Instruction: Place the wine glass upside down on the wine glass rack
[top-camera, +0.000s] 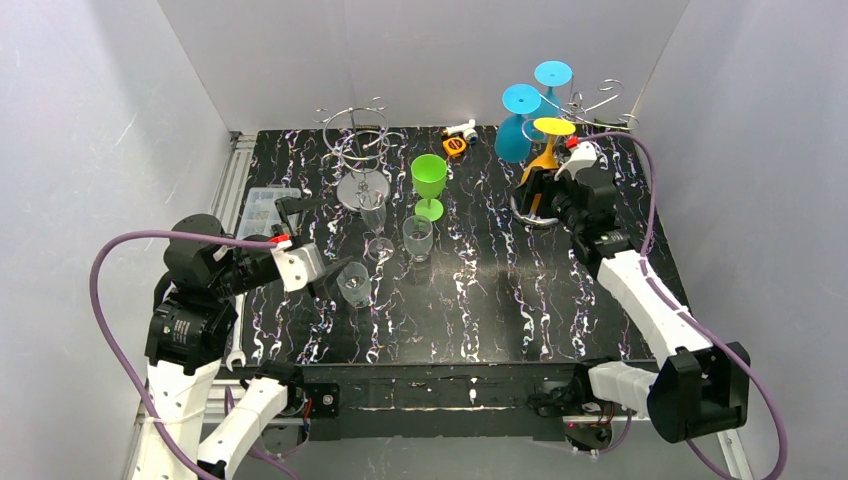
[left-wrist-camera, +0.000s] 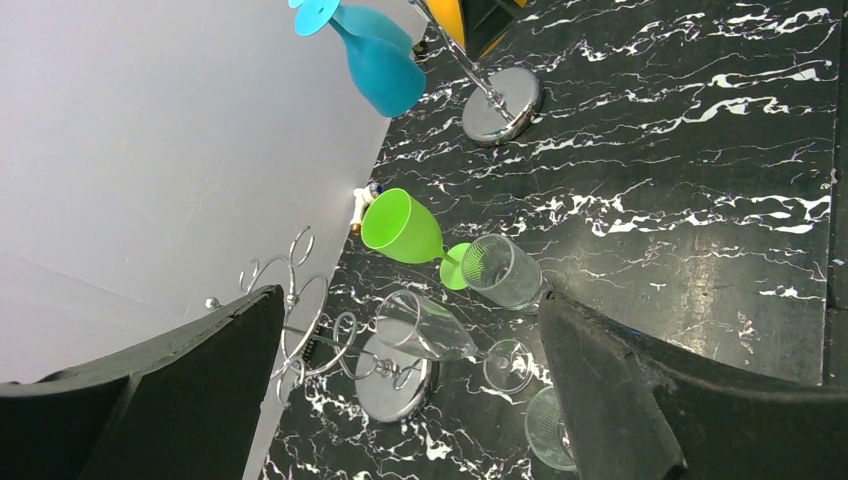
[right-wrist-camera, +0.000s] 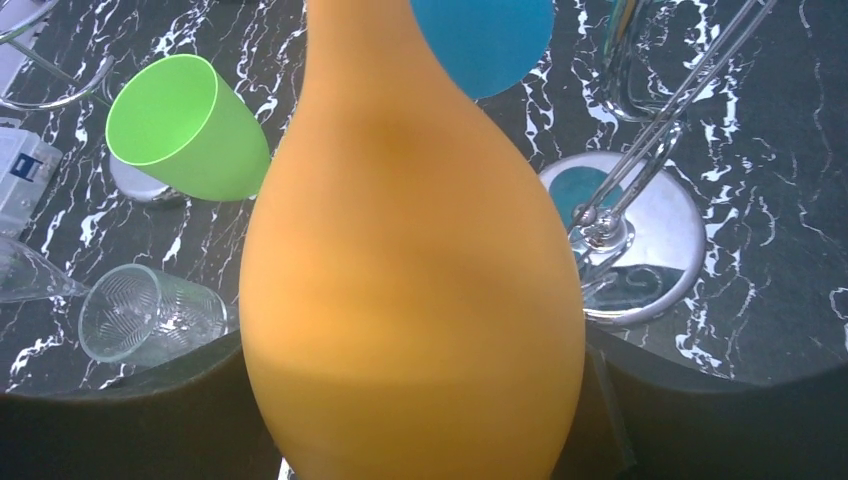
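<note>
The wine glass is orange with a yellow foot (top-camera: 554, 126) and is held upside down. Its bowl (right-wrist-camera: 410, 280) sits between my right gripper's (top-camera: 540, 187) fingers (right-wrist-camera: 740, 420), which are shut on it. The foot is up beside the wire arms of the right-hand wine glass rack (top-camera: 592, 106), whose round base (right-wrist-camera: 650, 230) stands just past the bowl. Two blue glasses (top-camera: 515, 125) hang upside down on that rack. My left gripper (top-camera: 318, 245) is open over the left of the table with nothing in it, and a clear glass (left-wrist-camera: 550, 430) stands by one finger.
A second wire rack (top-camera: 358, 140) stands at the back left, with a clear flute (left-wrist-camera: 425, 325) in front of it. A green goblet (top-camera: 429, 180) and a clear tumbler (top-camera: 417, 237) stand mid-table. A clear box (top-camera: 268, 205) lies at the left edge, and small items (top-camera: 458, 135) at the back.
</note>
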